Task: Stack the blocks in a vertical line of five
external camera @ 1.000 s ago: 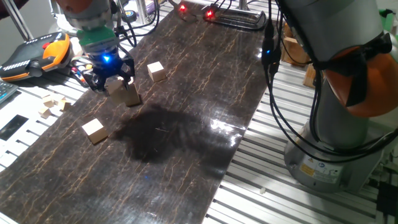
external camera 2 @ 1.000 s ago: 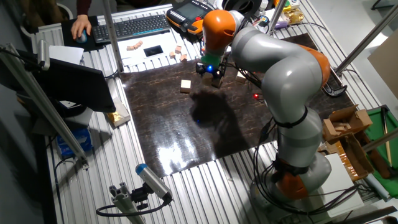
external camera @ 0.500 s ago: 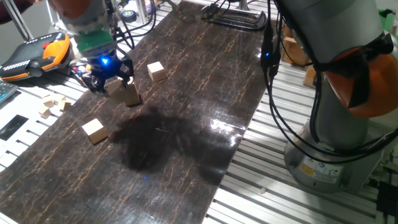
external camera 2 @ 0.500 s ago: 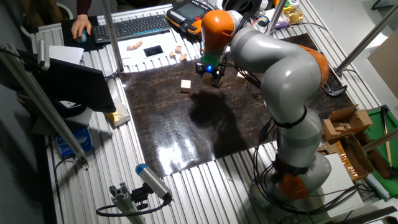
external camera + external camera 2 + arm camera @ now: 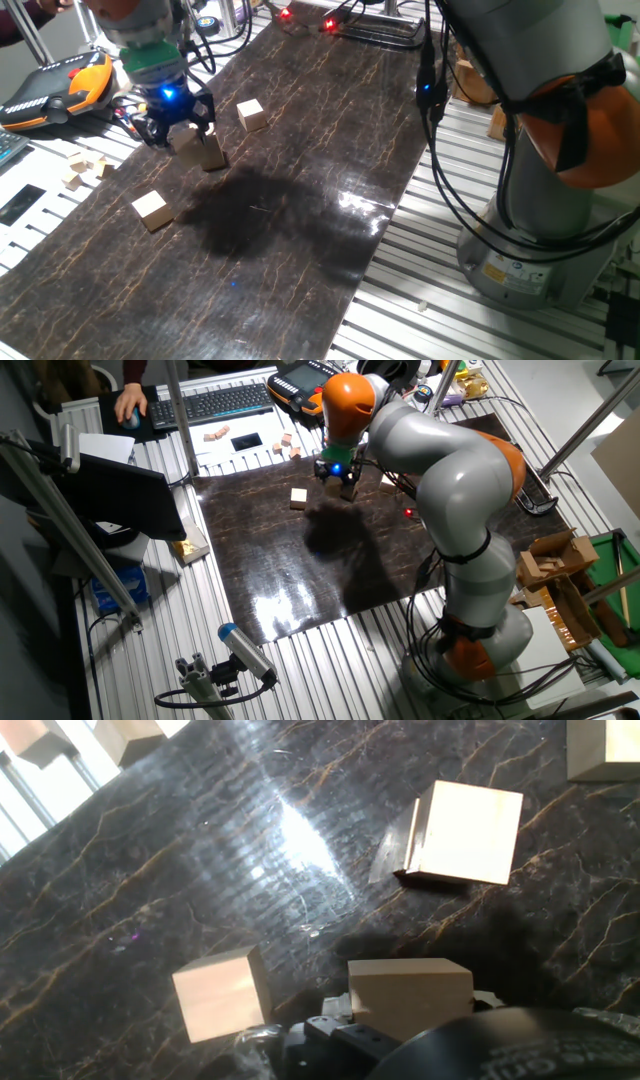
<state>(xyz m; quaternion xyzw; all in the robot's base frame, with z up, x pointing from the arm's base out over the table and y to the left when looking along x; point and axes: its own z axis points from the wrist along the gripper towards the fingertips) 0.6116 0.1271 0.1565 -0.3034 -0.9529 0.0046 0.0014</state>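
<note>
My gripper (image 5: 180, 134) is shut on one tan wooden block (image 5: 187, 142) and holds it low over the dark mat, just left of a short stack of blocks (image 5: 212, 152). In the hand view the held block (image 5: 410, 996) sits at the bottom between the fingers. The stack (image 5: 465, 830) is ahead of it, seen from above. One loose block (image 5: 251, 114) lies beyond the stack, and another (image 5: 152, 210) lies nearer the front left. In the other fixed view the gripper (image 5: 337, 473) is at the mat's far edge, with a loose block (image 5: 298, 497) to its left.
Small pale wooden bits (image 5: 84, 168) lie on the slatted table left of the mat. An orange teach pendant (image 5: 60, 88) and cables are behind the gripper. The robot's base (image 5: 545, 200) stands right of the mat. A keyboard (image 5: 215, 402) is at the back.
</note>
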